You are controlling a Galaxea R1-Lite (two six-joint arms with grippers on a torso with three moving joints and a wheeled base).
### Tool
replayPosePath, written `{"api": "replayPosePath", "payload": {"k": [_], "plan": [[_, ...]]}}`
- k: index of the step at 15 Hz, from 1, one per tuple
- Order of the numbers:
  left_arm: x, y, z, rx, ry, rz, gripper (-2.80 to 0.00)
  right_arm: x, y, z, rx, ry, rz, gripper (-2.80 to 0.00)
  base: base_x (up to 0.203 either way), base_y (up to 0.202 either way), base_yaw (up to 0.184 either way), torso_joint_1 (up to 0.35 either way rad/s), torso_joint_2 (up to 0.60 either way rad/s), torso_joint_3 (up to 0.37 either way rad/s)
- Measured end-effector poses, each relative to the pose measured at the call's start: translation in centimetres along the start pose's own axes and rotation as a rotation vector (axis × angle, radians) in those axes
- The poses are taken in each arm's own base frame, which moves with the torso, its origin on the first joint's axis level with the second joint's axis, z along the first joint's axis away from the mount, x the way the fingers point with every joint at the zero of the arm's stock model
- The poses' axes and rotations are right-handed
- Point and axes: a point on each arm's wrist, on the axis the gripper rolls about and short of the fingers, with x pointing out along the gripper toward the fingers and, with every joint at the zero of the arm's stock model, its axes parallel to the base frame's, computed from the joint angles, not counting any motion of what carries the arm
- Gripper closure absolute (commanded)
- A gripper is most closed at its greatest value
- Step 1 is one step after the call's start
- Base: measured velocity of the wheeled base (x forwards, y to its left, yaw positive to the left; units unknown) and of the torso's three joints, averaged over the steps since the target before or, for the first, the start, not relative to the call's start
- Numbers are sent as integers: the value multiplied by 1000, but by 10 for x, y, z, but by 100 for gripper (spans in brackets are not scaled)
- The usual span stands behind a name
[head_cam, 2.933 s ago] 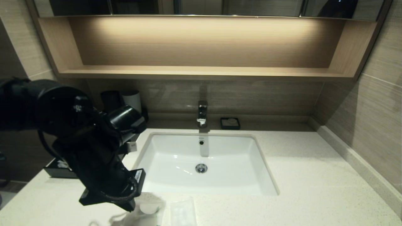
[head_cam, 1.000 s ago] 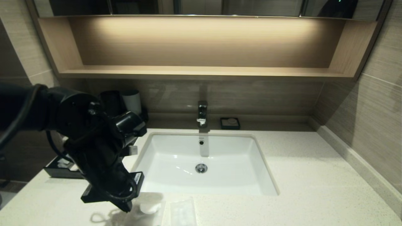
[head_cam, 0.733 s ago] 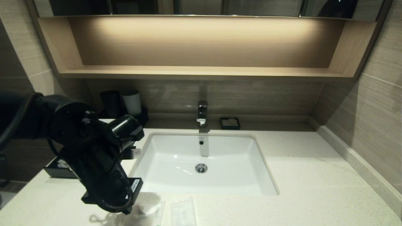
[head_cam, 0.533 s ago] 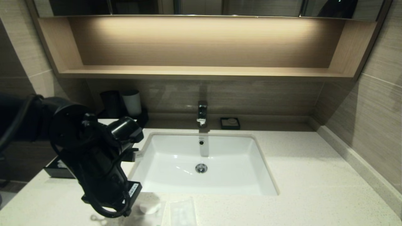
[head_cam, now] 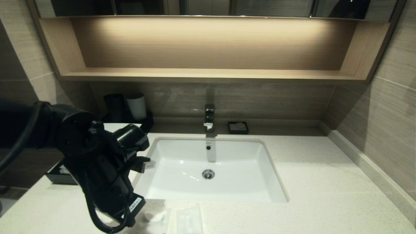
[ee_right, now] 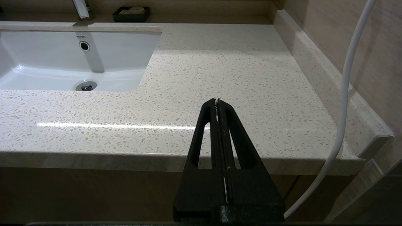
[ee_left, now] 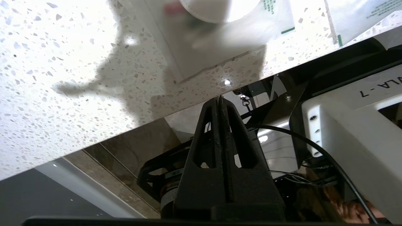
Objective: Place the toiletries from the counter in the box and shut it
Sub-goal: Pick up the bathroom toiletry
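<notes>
Left gripper (ee_left: 220, 98): fingers pressed together, holding nothing, hung over the counter's (head_cam: 312, 182) front edge beside the packets.
Right gripper (ee_right: 217, 100): closed, empty, parked off the counter's right front.
Disc packet (head_cam: 155, 216): flat on the counter at the front edge, touching or just beside the rectangular packet (head_cam: 189, 221).
Box (head_cam: 60, 174): left end, behind the arm.
Handling: judged light, thin, slippery film; disc stiff.
Hold: judged best at the edge nearest the counter's front.

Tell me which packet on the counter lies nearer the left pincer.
The squarish packet with the white round disc, right beside the left pincer. The other clear packet lies farther toward the counter's middle.
</notes>
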Motion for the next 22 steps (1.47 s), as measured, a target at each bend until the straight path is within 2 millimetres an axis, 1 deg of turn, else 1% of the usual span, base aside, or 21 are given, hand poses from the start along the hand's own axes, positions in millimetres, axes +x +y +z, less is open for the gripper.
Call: {"api": "replayPosePath", "payload": {"k": [6, 9, 14, 16, 22], "plan": [[5, 9, 4, 167, 19, 0, 0, 0, 0, 0, 0, 0, 0, 0, 0, 0, 0, 0, 0, 0], [8, 12, 10, 252, 28, -1, 0, 0, 0, 0, 1, 0, 0, 0, 0, 0, 0, 0, 0, 0], [17, 15, 30, 270, 39, -7, 0, 0, 0, 0, 0, 0, 0, 0, 0, 0, 0, 0, 0, 0], [18, 15, 36, 273, 39, -6, 0, 0, 0, 0, 1, 0, 0, 0, 0, 0, 0, 0, 0, 0], [22, 16, 38, 409, 52, -10, 0, 0, 0, 0, 1, 0, 0, 0, 0, 0, 0, 0, 0, 0]]}}
